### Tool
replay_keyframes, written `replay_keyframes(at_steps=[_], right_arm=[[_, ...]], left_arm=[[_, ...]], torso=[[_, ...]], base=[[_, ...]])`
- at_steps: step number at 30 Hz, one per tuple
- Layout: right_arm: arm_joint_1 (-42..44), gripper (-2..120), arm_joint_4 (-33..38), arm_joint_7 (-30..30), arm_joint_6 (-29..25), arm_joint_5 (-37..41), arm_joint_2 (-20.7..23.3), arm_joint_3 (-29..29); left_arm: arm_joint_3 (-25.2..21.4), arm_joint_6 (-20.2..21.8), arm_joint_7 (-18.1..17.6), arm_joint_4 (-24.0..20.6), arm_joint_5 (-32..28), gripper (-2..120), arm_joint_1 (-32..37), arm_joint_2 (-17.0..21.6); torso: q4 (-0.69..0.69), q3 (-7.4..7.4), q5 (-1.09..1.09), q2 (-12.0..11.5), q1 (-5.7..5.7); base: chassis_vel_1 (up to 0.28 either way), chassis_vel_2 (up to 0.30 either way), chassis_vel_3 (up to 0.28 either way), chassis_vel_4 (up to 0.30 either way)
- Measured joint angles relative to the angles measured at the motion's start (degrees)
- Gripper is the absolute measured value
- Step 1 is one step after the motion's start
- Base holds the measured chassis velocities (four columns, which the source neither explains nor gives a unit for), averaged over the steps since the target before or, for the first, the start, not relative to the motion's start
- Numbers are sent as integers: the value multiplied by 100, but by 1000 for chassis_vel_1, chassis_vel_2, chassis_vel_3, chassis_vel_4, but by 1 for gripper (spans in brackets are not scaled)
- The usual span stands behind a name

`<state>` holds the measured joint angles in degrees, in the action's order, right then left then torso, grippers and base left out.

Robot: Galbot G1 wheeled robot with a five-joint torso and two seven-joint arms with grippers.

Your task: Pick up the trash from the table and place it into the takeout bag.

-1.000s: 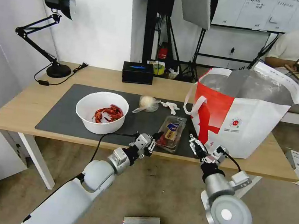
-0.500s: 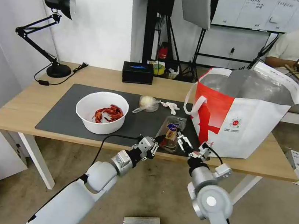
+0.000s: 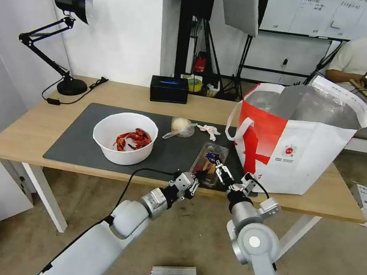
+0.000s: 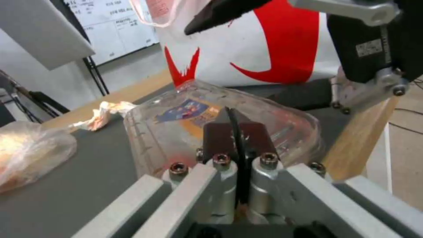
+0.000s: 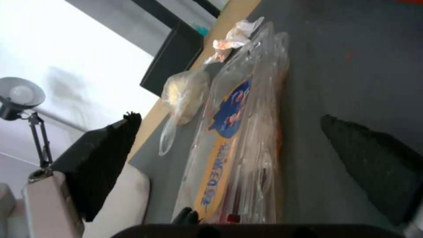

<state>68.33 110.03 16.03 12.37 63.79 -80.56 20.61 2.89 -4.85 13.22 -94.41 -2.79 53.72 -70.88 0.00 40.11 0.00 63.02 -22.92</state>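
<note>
Takeout bag (image 3: 292, 143): white with red panel, small round red logo, silver lining. Beside it, clamshell tray (image 3: 210, 158): clear, blue-and-orange label. Farther off, bowl (image 3: 124, 138): white, red shells. Mat (image 3: 78, 141): dark grey.

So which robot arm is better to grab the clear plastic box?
Probably the right. The right gripper hangs open over the clamshell tray, fingers either side, and it is nearer the takeout bag. The left gripper is pinched shut at the tray's near end.
</note>
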Motion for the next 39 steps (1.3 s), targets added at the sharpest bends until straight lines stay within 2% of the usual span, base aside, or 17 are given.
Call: replay_keyframes(at_steps=[21, 23, 24, 28, 30, 32, 33, 34, 37, 39], right_arm=[[-199, 99, -238, 116, 19, -167, -149, -117], [-204, 93, -268, 116, 49, -218, -177, -133], [-202, 86, -279, 116, 76, -243, -195, -143], [-197, 78, -299, 116, 95, -256, -219, -152], [-200, 68, -330, 118, 103, -264, -238, -163], [-203, 64, -339, 119, 104, -265, -244, -164], [-214, 56, -353, 121, 105, -265, -255, -166], [-215, 52, -358, 122, 106, -265, -259, -172], [-218, 47, -361, 124, 106, -265, -265, -187], [-229, 35, -375, 138, 100, -265, -265, -190]], left_arm=[[-7, -19, -1, 43, 15, 0, 23, -41], [-5, -19, -2, 48, 13, 0, 25, -48], [-5, -19, -5, 49, 11, 0, 30, -56], [-6, -19, -7, 49, 10, 0, 38, -65], [-6, -18, -8, 48, 6, 0, 43, -65], [-8, -19, -8, 47, 4, 0, 43, -62], [-11, -18, -8, 45, 0, 0, 44, -54], [-14, -19, -8, 43, -1, 0, 45, -48], [-22, -19, -7, 42, -2, 0, 51, -41], [-48, -20, -7, 36, -3, 0, 67, -30]], torso=[[0, -1, -1, 1, 1], [-1, -1, -1, 1, 1], [0, 0, 0, 1, 0], [0, 0, 0, 1, 1], [0, 0, 0, 0, 0], [0, 0, 0, 1, 0], [0, 0, 0, 1, 0], [0, 0, 1, 0, 0], [0, 0, 1, 0, 0], [0, 0, 1, 0, 0]], base=[[0, 0, 0, 0], [0, 0, 0, 0], [0, 0, 0, 0], [0, 0, 0, 0], [0, 0, 0, 0], [0, 0, 0, 0], [0, 0, 0, 0], [0, 0, 0, 0], [0, 0, 0, 0], [0, 0, 0, 0]])
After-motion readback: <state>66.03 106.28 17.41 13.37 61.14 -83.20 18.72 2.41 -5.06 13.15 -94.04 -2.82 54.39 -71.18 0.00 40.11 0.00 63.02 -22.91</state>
